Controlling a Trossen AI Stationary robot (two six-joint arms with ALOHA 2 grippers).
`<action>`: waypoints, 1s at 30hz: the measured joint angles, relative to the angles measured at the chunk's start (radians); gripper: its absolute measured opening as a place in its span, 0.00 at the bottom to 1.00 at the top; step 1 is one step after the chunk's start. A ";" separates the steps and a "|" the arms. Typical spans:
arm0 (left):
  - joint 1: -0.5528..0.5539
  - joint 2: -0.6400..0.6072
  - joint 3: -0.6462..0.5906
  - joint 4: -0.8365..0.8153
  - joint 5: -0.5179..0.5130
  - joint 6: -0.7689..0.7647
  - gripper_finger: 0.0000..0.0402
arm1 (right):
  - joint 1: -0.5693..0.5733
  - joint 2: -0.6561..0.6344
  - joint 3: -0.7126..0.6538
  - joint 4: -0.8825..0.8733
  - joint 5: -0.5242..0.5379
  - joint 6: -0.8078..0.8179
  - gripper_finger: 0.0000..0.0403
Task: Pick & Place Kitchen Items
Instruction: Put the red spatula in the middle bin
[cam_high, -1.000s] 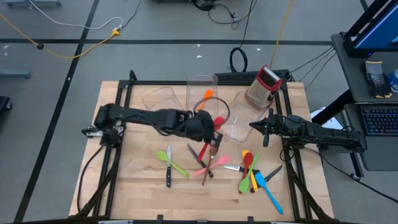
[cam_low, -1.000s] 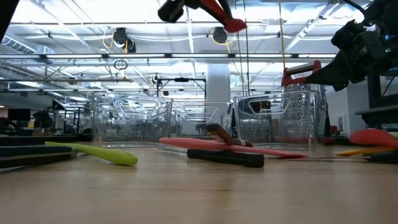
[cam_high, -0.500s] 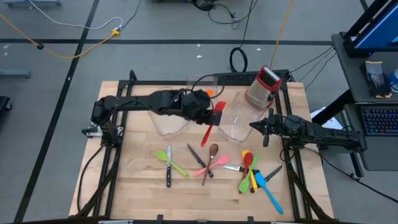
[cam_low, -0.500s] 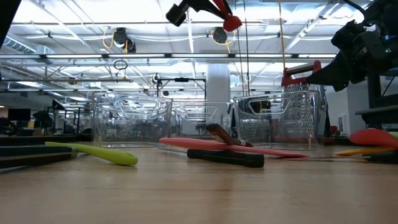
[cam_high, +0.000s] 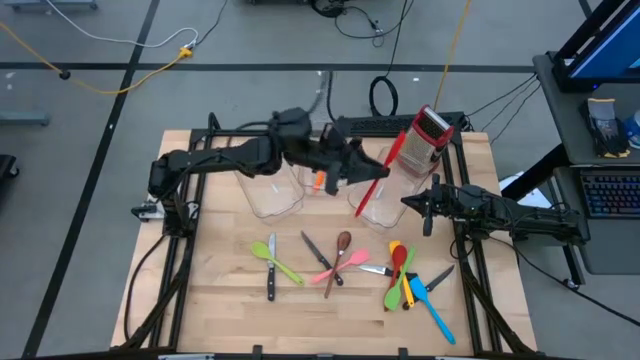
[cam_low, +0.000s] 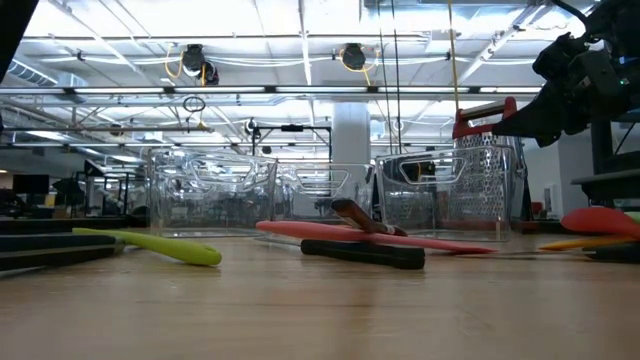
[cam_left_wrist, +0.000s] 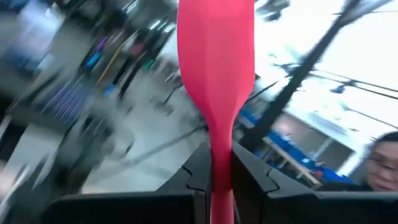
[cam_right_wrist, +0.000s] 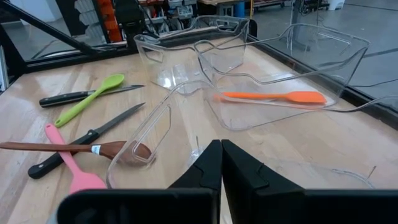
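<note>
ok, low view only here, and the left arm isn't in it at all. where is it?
Observer: Up over the far side of the table. The left gripper is above the clear bins.
Operator: holding anything?
Observer: Yes, its jaws are shut on the handle of a red spatula, blade end pointing out ahead.
Operator: anything in the bins yet?
Observer: One orange spatula is lying inside a bin.
</note>
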 joint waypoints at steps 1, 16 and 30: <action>-0.002 0.000 0.000 0.047 0.018 0.014 0.10 | 0.000 0.000 0.000 0.000 0.000 0.000 0.01; -0.042 0.000 0.000 -0.207 -0.279 -0.105 0.08 | 0.000 0.000 0.000 0.000 0.000 0.000 0.01; 0.068 0.001 -0.001 -0.658 -0.320 -0.592 0.04 | 0.000 0.000 0.000 0.000 0.000 -0.011 0.01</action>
